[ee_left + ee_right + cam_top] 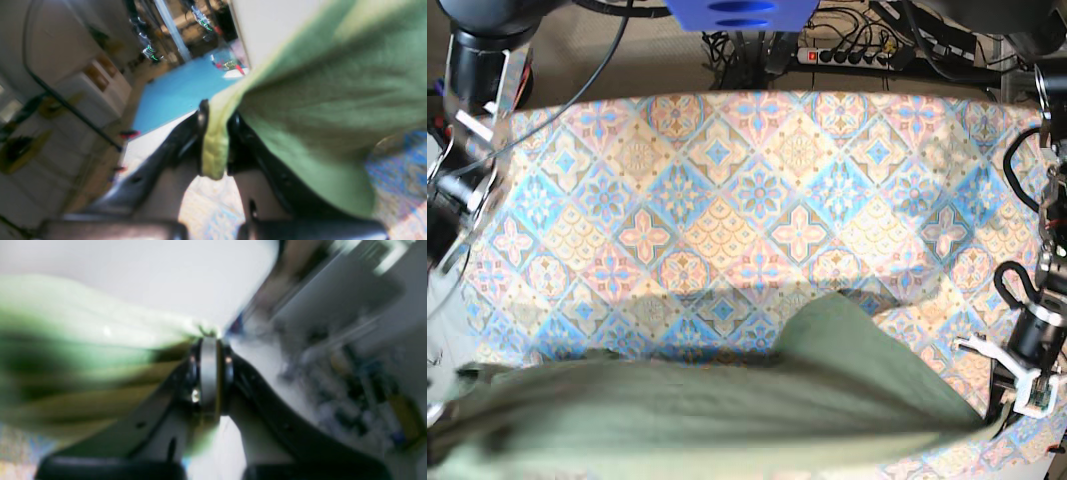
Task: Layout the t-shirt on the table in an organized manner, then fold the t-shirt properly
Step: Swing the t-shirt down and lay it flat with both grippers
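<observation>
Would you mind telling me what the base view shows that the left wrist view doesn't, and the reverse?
Only the base view shows the t-shirt stretched wide across the near edge of the table, most of the patterned cloth bare. Only the left wrist view shows the left hand shut on a bunched fold of fabric. Both show the olive-green shirt and patterned cloth.

Both tools [215, 133] [208, 373] clamped, raised.

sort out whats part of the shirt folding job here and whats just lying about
Part of the job:
- t-shirt, stretched between the two grippers
- table
- left gripper, pinching a shirt edge
- right gripper, pinching shirt fabric

Just lying about:
- power strip and cables behind the table
- blue floor mat
</observation>
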Robot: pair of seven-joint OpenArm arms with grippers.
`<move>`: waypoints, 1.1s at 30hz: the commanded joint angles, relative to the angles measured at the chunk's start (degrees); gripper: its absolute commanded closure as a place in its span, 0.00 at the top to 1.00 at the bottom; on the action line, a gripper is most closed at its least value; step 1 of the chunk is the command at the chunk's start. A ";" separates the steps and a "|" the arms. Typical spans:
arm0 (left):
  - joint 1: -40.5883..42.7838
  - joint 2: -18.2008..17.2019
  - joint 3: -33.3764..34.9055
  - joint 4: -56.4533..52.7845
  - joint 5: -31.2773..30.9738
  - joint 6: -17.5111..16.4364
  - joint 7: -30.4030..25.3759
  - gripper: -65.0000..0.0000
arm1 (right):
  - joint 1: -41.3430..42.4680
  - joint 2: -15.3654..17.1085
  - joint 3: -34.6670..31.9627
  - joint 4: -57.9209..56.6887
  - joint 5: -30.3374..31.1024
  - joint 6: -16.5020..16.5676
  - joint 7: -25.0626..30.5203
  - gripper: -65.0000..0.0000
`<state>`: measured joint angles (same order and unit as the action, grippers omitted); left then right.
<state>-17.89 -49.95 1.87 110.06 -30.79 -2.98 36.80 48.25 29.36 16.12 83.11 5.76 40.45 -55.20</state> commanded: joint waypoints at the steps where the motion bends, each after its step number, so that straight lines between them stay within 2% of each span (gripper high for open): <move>1: 0.88 -1.61 -2.53 0.58 0.94 1.27 -1.32 0.00 | -0.91 1.62 2.03 3.35 0.53 -0.45 1.88 0.01; 4: 4.48 -1.69 -3.32 2.33 1.03 1.18 -1.32 0.00 | -10.67 1.62 6.25 8.63 0.53 -0.45 1.53 0.01; 9: 11.69 -5.65 -3.67 5.50 0.94 1.18 -1.24 0.00 | -23.85 1.62 12.14 16.01 0.53 -0.45 1.35 0.01; 18: 26.37 -10.49 -3.58 8.58 0.85 1.18 -1.24 0.00 | -41.96 1.62 13.02 21.20 0.53 -0.45 1.35 0.01; 28: 40.79 -10.13 -3.58 8.84 0.85 1.18 -1.24 0.00 | -52.69 1.62 13.11 21.28 0.53 -0.45 1.44 0.01; 33: 44.75 -8.73 -3.50 8.49 1.12 1.18 -1.24 0.00 | -58.23 1.62 12.85 21.28 0.44 -0.45 1.79 0.01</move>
<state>27.07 -57.84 -0.75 118.08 -30.35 -2.81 36.58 -10.83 29.39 28.45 103.39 6.48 40.84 -54.19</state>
